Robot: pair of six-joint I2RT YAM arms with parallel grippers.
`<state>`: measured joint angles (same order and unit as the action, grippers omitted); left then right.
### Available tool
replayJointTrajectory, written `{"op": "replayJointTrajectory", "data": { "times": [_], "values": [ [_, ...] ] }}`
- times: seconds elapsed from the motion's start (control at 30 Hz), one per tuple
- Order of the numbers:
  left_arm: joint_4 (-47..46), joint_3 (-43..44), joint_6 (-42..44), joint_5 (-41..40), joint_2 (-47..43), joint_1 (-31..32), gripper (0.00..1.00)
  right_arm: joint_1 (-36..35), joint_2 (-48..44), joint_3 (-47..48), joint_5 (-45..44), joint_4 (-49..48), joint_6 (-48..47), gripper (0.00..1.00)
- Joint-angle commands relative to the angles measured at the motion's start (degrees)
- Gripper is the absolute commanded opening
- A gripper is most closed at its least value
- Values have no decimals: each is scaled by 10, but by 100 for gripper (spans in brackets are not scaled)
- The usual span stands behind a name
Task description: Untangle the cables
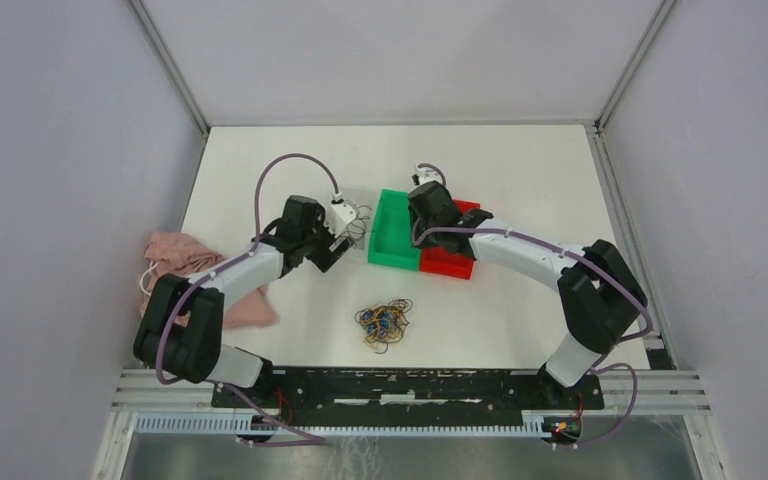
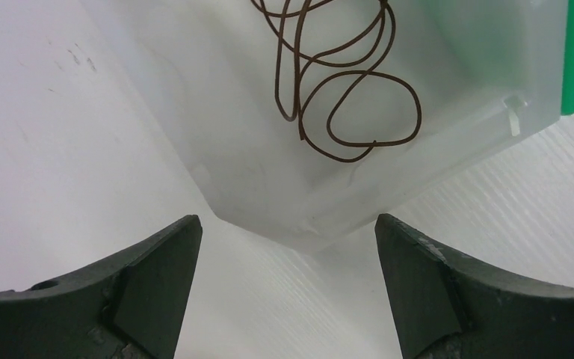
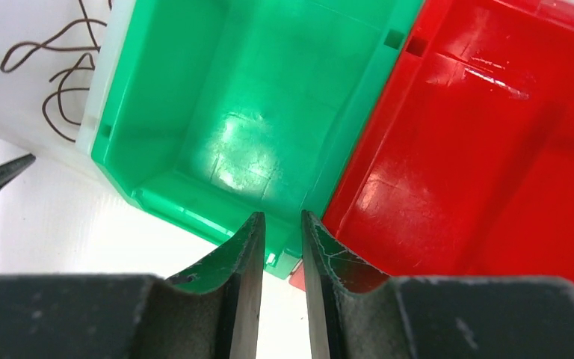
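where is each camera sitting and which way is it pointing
top external: overhead behind the bases, looking down at the table and cable tangle; left arm and right arm show.
left wrist: on its arm, facing the clear bin holding a brown cable; left fingers wide apart.
right wrist: on its arm, facing the green bin and red bin; right fingers narrowly apart.
shared: both wrist views catch the clear bin and green bin.

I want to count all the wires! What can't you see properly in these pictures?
Tangle of cables: top view only, too small to count strands.
Brown wire in the clear bin: upper loops cut off by the left wrist view's top edge.
Red bin: right arm covers its middle in the top view; the right wrist view's edge cuts it off.
Pink cloth: partly hidden by the left arm, top view.
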<state>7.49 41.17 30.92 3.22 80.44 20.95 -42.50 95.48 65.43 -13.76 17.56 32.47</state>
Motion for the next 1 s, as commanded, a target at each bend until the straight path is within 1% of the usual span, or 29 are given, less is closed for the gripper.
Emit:
{"op": "replayJointTrajectory", "data": {
  "times": [0.0,0.07,0.1,0.13,0.17,0.23,0.33,0.43,0.5,0.63,0.77,0.97],
  "values": [
    [-60,47,-33,-4,27,-7,93,15,10,23,4,31,-28,30],
    [-39,55,-44,24,20,-6,94,21,3,24,10,30,-35,32],
    [-23,58,-49,41,11,-7,94,22,-5,23,13,29,-40,34],
    [4,59,-52,59,-2,-7,95,22,-16,19,20,27,-45,38],
    [25,61,-53,75,-21,-7,96,21,-34,14,29,22,-48,44],
    [65,58,-50,99,-54,-7,98,18,-72,-5,48,7,-54,51],
    [122,55,-36,129,-101,-14,99,4,-115,-15,66,19,-59,55],
    [177,68,-25,168,-125,-34,99,-20,-151,-48,93,28,-45,54],
    [207,83,-23,191,-130,-46,99,-35,-171,-89,111,18,-22,53],
    [246,114,-24,217,-128,-51,99,-57,-189,-181,135,-33,32,50],
    [263,140,-43,235,-128,-52,99,-66,-179,-251,171,-116,76,48],
    [275,154,-44,244,-134,-52,99,-68,-144,-280,208,-191,99,46]
  ]
}}
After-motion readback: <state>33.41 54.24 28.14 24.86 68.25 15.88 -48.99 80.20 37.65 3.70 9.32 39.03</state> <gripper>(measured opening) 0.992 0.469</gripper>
